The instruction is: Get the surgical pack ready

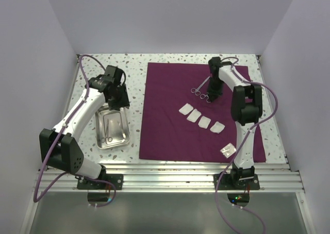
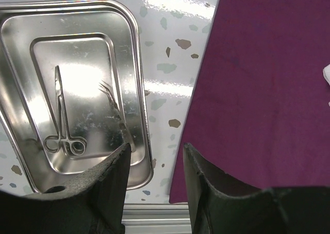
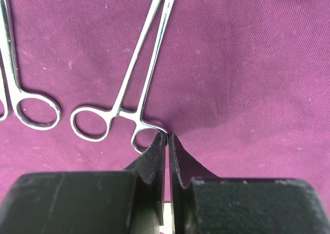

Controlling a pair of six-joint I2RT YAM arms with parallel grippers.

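And there was the large dark purple cloth, spread flat and square over the right side of the white speckled table. A diagonal row of four white gauze squares ran through its middle, each just beside the next. A fifth pale, glossier square sat alone near the cloth's near right corner. Toward the far side lay two silver ring-handled forceps, side by side.

The right gripper was down on the right-hand forceps. Its black fingers were pressed all but together, and the rim of one finger ring ran right in between the tips, nipped there as far as the wrist view showed. The cloth puckered a little beside them. The left-hand forceps lay just alongside, untouched.

Over on the left, the small rectangular steel tray sat on bare table just beside the cloth's left edge, not on it. Inside lay one more ring-handled steel clamp and a slim steel tool with a forked tip. The left gripper hung over the strip of table between tray and cloth, fingers roughly half apart, nothing between them.
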